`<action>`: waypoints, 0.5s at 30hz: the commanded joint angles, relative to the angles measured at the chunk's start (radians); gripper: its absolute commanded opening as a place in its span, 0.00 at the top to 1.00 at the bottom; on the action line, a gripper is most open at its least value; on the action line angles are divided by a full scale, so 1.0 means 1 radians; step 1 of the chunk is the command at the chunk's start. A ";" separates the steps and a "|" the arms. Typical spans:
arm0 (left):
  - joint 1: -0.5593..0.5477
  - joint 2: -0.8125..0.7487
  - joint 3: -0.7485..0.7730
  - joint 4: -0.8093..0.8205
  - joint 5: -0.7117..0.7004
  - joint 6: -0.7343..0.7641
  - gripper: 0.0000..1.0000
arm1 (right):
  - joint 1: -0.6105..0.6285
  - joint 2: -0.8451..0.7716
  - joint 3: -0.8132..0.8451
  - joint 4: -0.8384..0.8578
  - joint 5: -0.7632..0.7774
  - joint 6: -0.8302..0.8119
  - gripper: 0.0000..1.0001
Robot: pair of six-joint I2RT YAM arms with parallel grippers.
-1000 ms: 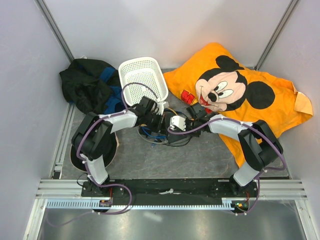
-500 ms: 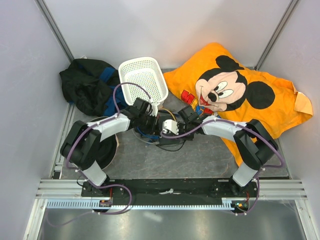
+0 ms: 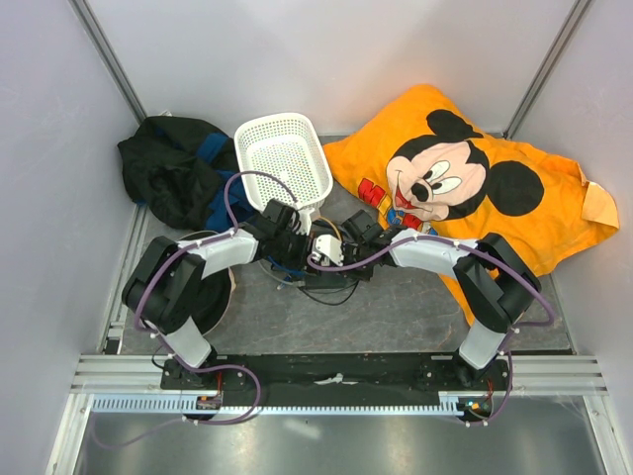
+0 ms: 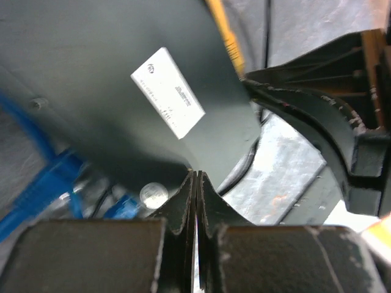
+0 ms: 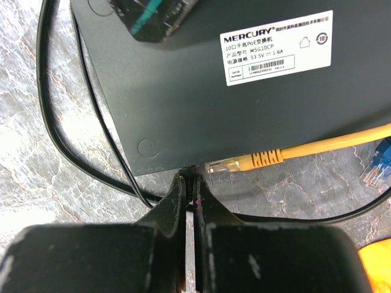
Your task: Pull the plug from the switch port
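I find the matte black flat box (image 5: 183,91) lying on the marbled grey surface (image 5: 55,201), with the ribbed yellow plug (image 5: 244,163) lying out of the port (image 5: 211,166) along its near edge. My right claw (image 5: 190,183) is pressed closed on a small black thing, its tips at that edge just left of the plug. My left claw (image 4: 195,183) is closed on nothing, at the box's rim.

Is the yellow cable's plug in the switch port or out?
Out, apparently: the yellow plug lies alongside the switch edge, its clear head fully exposed, not seated in a port.
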 commanded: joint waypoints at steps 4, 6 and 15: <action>0.003 0.080 -0.010 -0.025 -0.164 -0.022 0.98 | 0.001 0.010 -0.029 0.020 0.045 0.017 1.00; 0.010 0.090 -0.016 -0.029 -0.181 -0.016 0.98 | -0.001 0.016 -0.035 0.015 0.069 0.006 1.00; 0.017 0.106 -0.015 -0.036 -0.219 -0.007 0.98 | -0.169 -0.067 -0.075 -0.080 0.082 -0.088 1.00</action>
